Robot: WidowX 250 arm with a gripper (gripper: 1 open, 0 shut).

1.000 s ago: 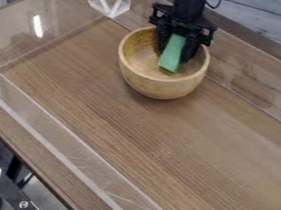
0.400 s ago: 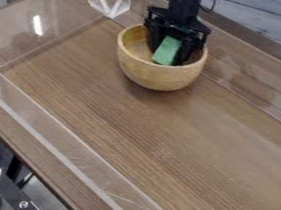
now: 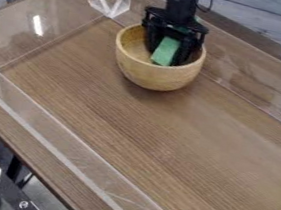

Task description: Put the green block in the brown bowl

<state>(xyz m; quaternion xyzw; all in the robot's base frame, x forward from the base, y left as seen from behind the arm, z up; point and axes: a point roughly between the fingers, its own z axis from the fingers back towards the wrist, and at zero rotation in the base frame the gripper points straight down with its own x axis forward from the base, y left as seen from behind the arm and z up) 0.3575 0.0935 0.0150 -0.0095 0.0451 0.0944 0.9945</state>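
Observation:
The brown bowl (image 3: 155, 67) stands at the back of the wooden tray floor, right of centre. The green block (image 3: 169, 50) lies inside it, slanting between my gripper's fingers with its lower end by the near wall. My gripper (image 3: 175, 40) hangs straight down over the bowl's far side, its black fingers (image 3: 152, 28) standing either side of the block's upper end. A small gap shows between the fingers and the block, so the gripper reads as open. The block's lower end is hidden by the bowl's near wall.
Clear plastic walls (image 3: 45, 127) ring the wood-grain tray floor (image 3: 149, 149). A folded clear plastic piece (image 3: 109, 0) stands at the back left, close to the bowl. The table's front edge drops off at the lower left.
The gripper and block have sunk a little deeper into the bowl. The bowl has shifted slightly left and back. The fingers now stand a bit wider around the block.

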